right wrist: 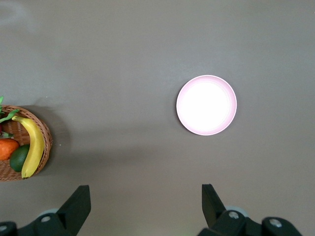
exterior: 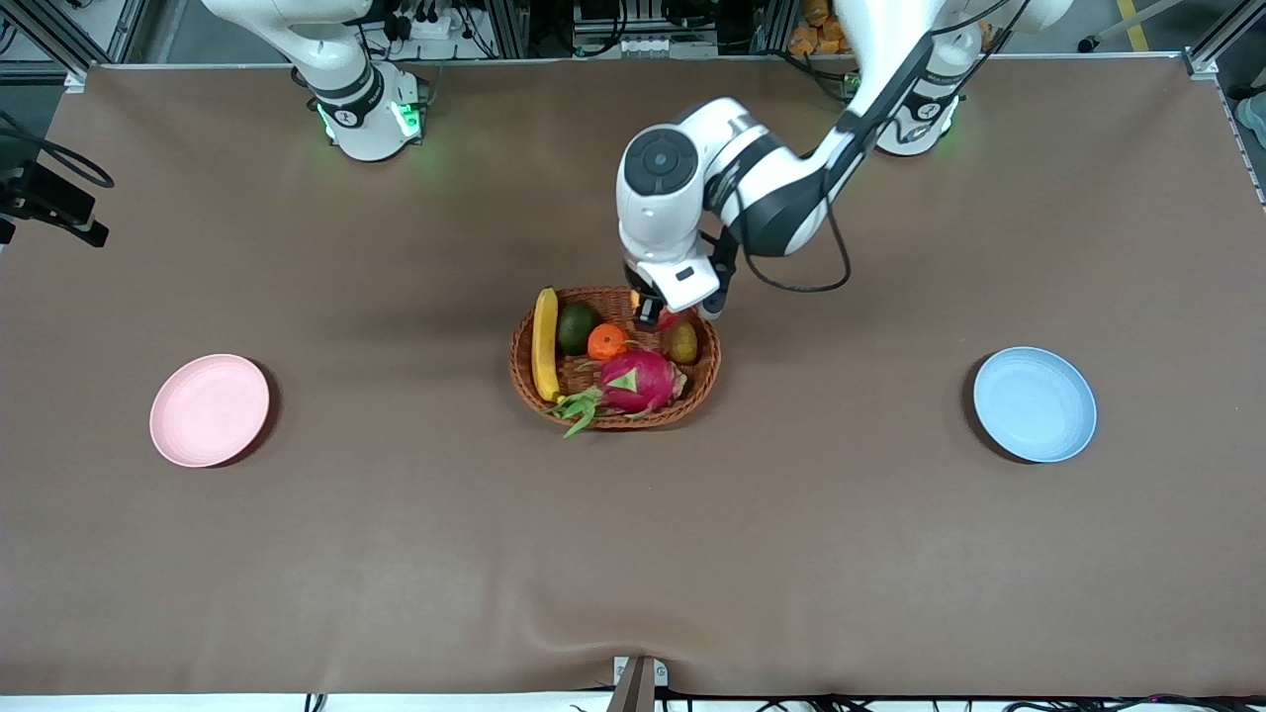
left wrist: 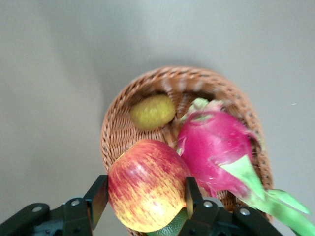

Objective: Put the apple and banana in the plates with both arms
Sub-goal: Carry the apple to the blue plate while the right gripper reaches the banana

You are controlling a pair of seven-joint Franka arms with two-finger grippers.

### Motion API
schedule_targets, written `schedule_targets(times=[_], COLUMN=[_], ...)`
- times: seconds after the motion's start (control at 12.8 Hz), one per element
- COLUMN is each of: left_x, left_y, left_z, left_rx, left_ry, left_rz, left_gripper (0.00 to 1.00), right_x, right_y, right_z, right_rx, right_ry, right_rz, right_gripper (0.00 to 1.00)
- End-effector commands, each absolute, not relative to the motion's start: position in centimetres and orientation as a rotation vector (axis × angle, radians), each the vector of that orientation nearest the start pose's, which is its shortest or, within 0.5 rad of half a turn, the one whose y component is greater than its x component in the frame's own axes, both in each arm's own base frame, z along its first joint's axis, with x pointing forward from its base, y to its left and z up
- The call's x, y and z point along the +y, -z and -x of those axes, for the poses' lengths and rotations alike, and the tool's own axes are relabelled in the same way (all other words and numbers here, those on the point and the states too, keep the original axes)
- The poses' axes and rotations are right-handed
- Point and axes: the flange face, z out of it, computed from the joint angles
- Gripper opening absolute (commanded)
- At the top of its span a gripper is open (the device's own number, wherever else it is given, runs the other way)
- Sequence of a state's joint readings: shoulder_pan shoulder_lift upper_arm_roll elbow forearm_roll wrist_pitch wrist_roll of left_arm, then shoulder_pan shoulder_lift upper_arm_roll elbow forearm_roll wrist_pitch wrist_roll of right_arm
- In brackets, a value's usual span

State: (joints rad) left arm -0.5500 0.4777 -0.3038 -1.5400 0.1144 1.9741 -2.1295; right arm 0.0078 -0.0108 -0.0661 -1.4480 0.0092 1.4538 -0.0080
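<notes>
My left gripper (left wrist: pixel 146 196) is shut on the apple (left wrist: pixel 147 189), a red fruit with yellow patches, held over the wicker basket (left wrist: pixel 114 129). In the front view only a sliver of the apple (exterior: pixel 674 318) shows under the left gripper (exterior: pixel 659 314). The banana (exterior: pixel 545 341) lies in the basket along its rim toward the right arm's end. The pink plate (exterior: pixel 209 409) sits toward the right arm's end of the table, the blue plate (exterior: pixel 1035 403) toward the left arm's end. My right gripper (right wrist: pixel 145 196) hangs open and holds nothing, high over bare table, with the pink plate (right wrist: pixel 206 104) and banana (right wrist: pixel 32 147) in its view.
The basket (exterior: pixel 524 381) at mid-table also holds a dark green avocado (exterior: pixel 576 327), an orange (exterior: pixel 606 341), a magenta dragon fruit (exterior: pixel 641 382) and a yellow-green fruit (exterior: pixel 680 342). A brown cloth covers the table.
</notes>
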Motion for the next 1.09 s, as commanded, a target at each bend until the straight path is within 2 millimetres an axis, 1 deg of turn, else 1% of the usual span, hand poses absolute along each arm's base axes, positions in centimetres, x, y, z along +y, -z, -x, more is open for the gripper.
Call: schedule_targets(times=[0.0,0.08,0.16,0.23,0.31,0.39,0.47,0.55,0.62,0.7,0.78,0.86,1.01], left_x=[-44.1,-42.0,-39.5,-37.0,-34.1,-31.3,-27.7,-24.3,-20.5,-16.8,-13.9,-11.7,-5.3], left_y=[-43.5,-44.8,-45.6,-46.3,-46.5,-46.5,-46.3,-45.9,-45.6,-45.3,-44.3,-43.4,-40.9], left_z=[-49.8,-50.9,-52.1,-53.4,-54.8,-56.0,-57.5,-58.7,-59.9,-60.9,-61.5,-61.9,-62.9], left_rx=[-1.681,-1.609,-1.523,-1.435,-1.359,-1.266,-1.185,-1.114,-1.015,-0.940,-0.891,-0.853,-0.750], left_ry=[-0.005,-0.002,-0.008,-0.014,-0.032,-0.065,-0.100,-0.136,-0.173,-0.209,-0.254,-0.285,-0.364], left_rz=[2.622,2.662,2.688,2.722,2.743,2.759,2.777,2.794,2.827,2.866,2.888,2.898,2.944], left_gripper=[0.00,0.00,0.00,0.00,0.00,0.00,0.00,0.00,0.00,0.00,0.00,0.00,0.00], right_x=[-2.5,-2.3,-2.3,-2.1,-1.9,-1.6,-1.1,0.7,2.3,4.5,6.3,7.2,11.6], right_y=[-66.3,-66.0,-66.0,-65.3,-65.4,-64.6,-62.2,-62.2,-62.0,-61.8,-61.2,-60.7,-59.3], right_z=[-55.3,-55.5,-55.5,-55.9,-55.9,-56.3,-57.5,-57.5,-57.5,-57.6,-57.8,-57.9,-57.9], right_rx=[0.054,0.045,0.045,0.041,0.032,0.024,0.011,-0.039,-0.059,-0.120,-0.158,-0.102,0.033], right_ry=[-0.003,-0.013,-0.010,-0.032,-0.030,-0.046,-0.122,-0.124,-0.136,-0.130,-0.145,-0.159,-0.192], right_rz=[3.111,3.115,3.115,3.115,3.118,3.114,3.113,3.120,3.115,3.118,3.119,3.116,3.126], right_gripper=[1.00,1.00,1.00,1.00,1.00,1.00,1.00,1.00,1.00,1.00,1.00,1.00,1.00])
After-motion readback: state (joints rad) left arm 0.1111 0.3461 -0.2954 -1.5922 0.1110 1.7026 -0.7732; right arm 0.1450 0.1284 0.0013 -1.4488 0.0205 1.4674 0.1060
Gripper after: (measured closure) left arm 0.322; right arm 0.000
